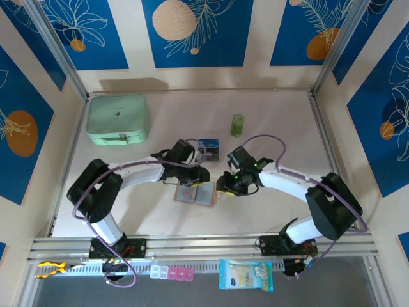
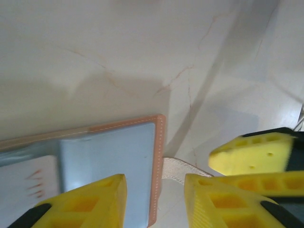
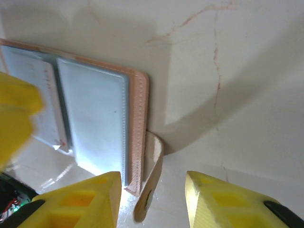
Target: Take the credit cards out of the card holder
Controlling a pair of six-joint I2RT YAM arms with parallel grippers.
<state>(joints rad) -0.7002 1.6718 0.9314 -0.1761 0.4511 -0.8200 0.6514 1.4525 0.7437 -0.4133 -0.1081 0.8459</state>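
Yellow ridged fingers (image 3: 76, 202) of the right claw (image 3: 152, 190) frame the bottom of its wrist view. They are partly open and hold nothing. Between them, at 6 o'clock, the snap tab (image 3: 151, 183) curls up off the pale desk (image 3: 237, 71).

Just beyond, toward 10 o'clock, the card holder (image 3: 97, 114) lies opened flat, with a tan-pink stitched border and its grey-blue pocket panels facing up. A pale card (image 3: 47, 102) with faint red print sits tucked in a pocket at 9 o'clock.

In its own wrist view the left claw (image 2: 154, 190) is also partly open and empty. One finger is over a pocket panel and the other is past the stitched edge.

From above, the holder rests near the desk's centre. The left claw is at its 12 o'clock edge and the right claw at its 3 o'clock edge.

The card is probably light, thin, stiff and slick, and it sits snugly with little edge exposed. The holder looks soft and light, so it would likely slide or fold if tugged. A sensible hold is for one claw to pin a bare panel or the tab. The other would then pinch the card's exposed edge and draw it straight out along the pocket. How much of that edge is free cannot be told.
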